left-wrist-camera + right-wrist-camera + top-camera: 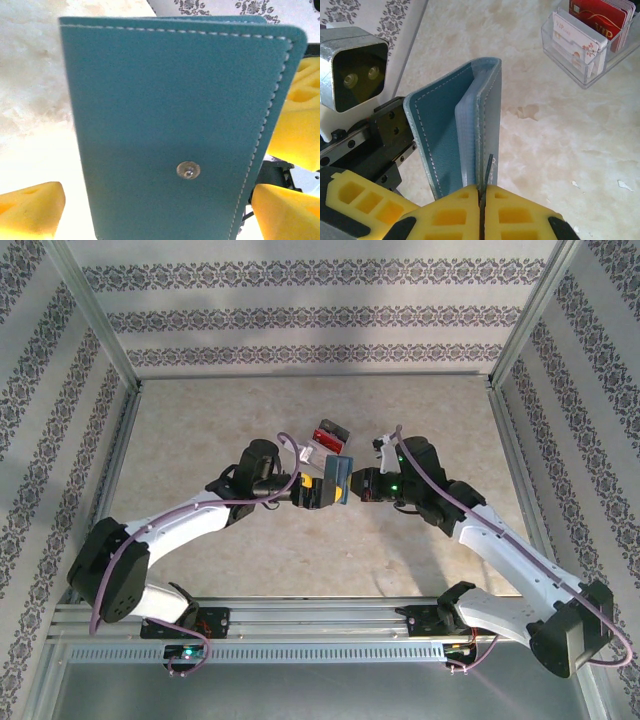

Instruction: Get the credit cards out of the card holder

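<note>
Teal card holder [445,130], white stitching, silver snap, upright — right gripper [482,196] pinching its 6 o'clock edge, left gripper [316,492] spread wide

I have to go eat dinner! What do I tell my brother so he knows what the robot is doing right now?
Left gripper: open, its fingers on either side of the card holder.
Right gripper: shut on one flap of the card holder, holding it upright between the two arms.
Done: the holder is picked up and partly opened.
Left to do: no card looks pulled out yet, so the cards need taking out.
Nearby: a clear box of cards sits on the table behind.
</note>
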Tool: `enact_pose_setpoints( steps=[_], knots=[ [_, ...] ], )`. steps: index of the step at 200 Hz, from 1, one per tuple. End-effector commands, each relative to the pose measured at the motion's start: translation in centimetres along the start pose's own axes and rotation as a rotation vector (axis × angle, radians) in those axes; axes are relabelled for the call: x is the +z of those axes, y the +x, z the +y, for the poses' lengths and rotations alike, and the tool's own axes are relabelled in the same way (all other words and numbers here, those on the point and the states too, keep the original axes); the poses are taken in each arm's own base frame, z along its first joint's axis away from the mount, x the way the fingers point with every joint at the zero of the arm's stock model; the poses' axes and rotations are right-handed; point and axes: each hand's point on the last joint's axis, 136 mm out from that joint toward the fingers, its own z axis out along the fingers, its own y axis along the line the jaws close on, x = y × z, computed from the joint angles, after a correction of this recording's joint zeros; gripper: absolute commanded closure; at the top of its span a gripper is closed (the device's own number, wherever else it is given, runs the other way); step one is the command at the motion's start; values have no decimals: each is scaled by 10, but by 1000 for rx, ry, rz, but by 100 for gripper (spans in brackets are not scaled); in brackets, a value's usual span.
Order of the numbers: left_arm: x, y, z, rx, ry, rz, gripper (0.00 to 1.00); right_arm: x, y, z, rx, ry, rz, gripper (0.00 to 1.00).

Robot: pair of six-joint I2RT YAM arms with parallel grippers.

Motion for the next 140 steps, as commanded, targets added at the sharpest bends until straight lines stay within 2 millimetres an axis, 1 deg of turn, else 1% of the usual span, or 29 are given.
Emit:
enact_pose_setpoints(
  steps=[1, 10, 43, 55, 77, 97, 124, 140],
  knots=[
    [7, -7, -14, 15, 58, -18, 7, -3, -10, 9, -31, 4, -23, 100],
    [7, -7, -15, 15, 58, -16, 8, -2, -10, 10, -36, 3, -20, 100],
    [9, -5, -12, 6, 48, -14, 19, -1, -11, 14, -47, 5, -10, 100],
    [9, -4, -10, 3, 46, -13, 21, -2, -11, 15, -49, 4, -10, 100],
    [10, -2, -8, -5, 45, -11, 28, -4, -13, 16, -54, 7, -14, 100],
    [10, -2, -8, -6, 44, -14, 30, -6, -13, 18, -60, 5, -18, 100],
    [10, -3, -8, -5, 42, -19, 28, -9, -13, 20, -63, 3, -24, 100],
    [9, -3, -7, -6, 37, -18, 31, -10, -13, 19, -66, 4, -28, 100]
  ],
)
